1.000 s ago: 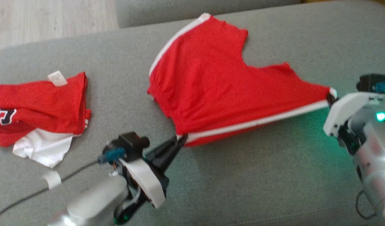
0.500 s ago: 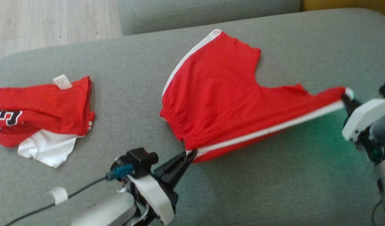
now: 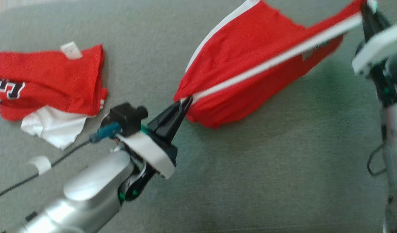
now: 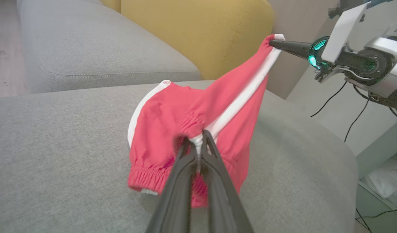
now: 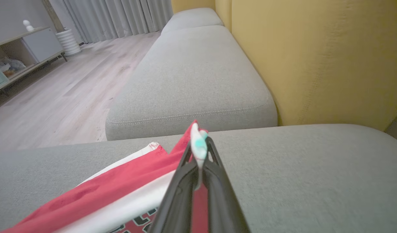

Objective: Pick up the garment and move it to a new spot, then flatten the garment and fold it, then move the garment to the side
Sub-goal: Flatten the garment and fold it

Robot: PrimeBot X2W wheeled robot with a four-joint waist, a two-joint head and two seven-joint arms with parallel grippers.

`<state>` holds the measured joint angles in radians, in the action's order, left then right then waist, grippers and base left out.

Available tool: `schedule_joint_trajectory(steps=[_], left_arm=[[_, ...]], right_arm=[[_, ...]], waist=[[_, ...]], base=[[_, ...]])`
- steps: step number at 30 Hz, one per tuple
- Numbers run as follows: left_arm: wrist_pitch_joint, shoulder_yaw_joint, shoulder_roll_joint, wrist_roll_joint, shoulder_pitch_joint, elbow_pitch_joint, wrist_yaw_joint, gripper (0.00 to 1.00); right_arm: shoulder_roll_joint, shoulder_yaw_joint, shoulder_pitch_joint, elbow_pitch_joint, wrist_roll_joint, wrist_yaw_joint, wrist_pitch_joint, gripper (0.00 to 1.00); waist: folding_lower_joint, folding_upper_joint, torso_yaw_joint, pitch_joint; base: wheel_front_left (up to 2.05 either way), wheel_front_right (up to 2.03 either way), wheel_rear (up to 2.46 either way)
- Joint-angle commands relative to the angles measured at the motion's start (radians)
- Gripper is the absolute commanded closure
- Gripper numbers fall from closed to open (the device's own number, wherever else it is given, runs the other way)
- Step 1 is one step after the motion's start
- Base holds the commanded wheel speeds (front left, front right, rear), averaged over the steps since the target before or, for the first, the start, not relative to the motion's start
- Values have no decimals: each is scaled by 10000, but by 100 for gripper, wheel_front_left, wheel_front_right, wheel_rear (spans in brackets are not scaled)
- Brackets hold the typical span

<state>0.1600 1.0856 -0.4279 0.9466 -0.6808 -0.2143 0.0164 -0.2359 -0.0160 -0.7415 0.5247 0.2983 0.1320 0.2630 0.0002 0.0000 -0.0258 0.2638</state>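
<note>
The garment (image 3: 250, 55) is a pair of red shorts with a white side stripe, held between both grippers above the grey sofa cushion (image 3: 266, 168). My left gripper (image 3: 185, 103) is shut on the waistband end of the stripe, seen up close as the garment (image 4: 172, 119) bunches around the left gripper (image 4: 197, 137). My right gripper (image 3: 366, 7) is shut on the hem corner at the upper right, higher than the left. In the right wrist view the right gripper (image 5: 198, 145) pinches the white edge of the garment (image 5: 121, 191).
A second red and white garment (image 3: 46, 84) with a white label lies crumpled on the cushion at the left. A yellow backrest (image 4: 198, 32) stands behind the sofa, with another grey seat cushion (image 5: 192, 74) beyond. Wooden floor (image 5: 59, 94) lies past the sofa's edge.
The right gripper has lifted its end of the garment and it now hangs loosely between both grippers, the right end highest. The head camera has tilted, shifting the whole view.
</note>
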Motion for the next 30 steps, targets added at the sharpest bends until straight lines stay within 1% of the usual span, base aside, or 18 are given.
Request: schedule_joint_trajectory(steps=[1, 4, 7, 11, 17, 18, 21, 22, 23, 24, 25, 26, 30], left_arm=[[90, -514, -172, 26, -539, 163, -50, 100], [129, -553, 92, -9, -899, -15, -201, 100], [188, -559, 430, -75, -1280, -309, -368, 100], [249, -518, 907, -122, -1685, -810, -586, 100], [364, -302, 1563, -270, -2119, -1502, -893, 100], [419, -250, 1756, -309, -2243, -1700, -972, 100], [507, -185, 2004, -359, -2401, -1973, -1074, 100], [529, -169, 2070, -360, -2435, -2066, -1102, 100], [544, -155, 2130, -351, -2460, -2175, -1125, 100], [564, -147, 2179, -352, -2484, -2282, -1141, 71], [597, -160, 2224, -362, -2506, -2388, -1147, 15], [631, -172, 2266, -365, -2516, -2489, -1155, 0], [740, -196, 2334, -335, -2467, -2849, -1219, 0]], right_arm=[[23, 30, -402, -220, -146, -13, -81, 100], [235, -59, -1267, 460, -776, -13, -126, 100], [309, -79, -2022, 1291, -1500, -13, -233, 100], [283, -245, -2883, 2412, -2358, -13, -540, 100], [224, -768, -3806, 3823, -3344, -13, -1108, 100], [193, -954, -4049, 4204, -3609, -13, -1291, 100], [150, -1225, -4333, 4720, -3994, -13, -1472, 100], [127, -1309, -4399, 4838, -4135, -13, -1559, 66], [99, -1464, -4453, 4979, -4270, -13, -1582, 0], [67, -1612, -4507, 5084, -4422, -13, -1640, 0], [41, -1790, -4556, 5163, -4567, -13, -1717, 0], [43, -1963, -4596, 5230, -4704, -13, -1798, 0], [164, -2441, -4692, 5490, -5078, -13, -2146, 0]], waist=[[-2, 0, 400, 433], [-2, 0, 762, 862], [-2, 0, 1139, 1240], [-2, 0, 1584, 1596], [-2, 0, 2082, 1975], [-2, 0, 2211, 2086], [-2, 0, 2364, 2223], [-2, 0, 2402, 2254], [-2, 0, 2432, 2275], [-2, 0, 2455, 2297], [-2, 0, 2477, 2310], [-2, 0, 2491, 2308], [-2, 0, 2464, 2166]], base=[[0, 0, 0], [0, 0, 0], [0, 0, 0], [0, 0, 0], [0, 0, 0], [0, 0, 0], [0, 0, 0], [0, 0, 0], [0, 0, 0], [0, 0, 0], [0, 0, 0], [0, 0, 0], [0, 0, 0]])
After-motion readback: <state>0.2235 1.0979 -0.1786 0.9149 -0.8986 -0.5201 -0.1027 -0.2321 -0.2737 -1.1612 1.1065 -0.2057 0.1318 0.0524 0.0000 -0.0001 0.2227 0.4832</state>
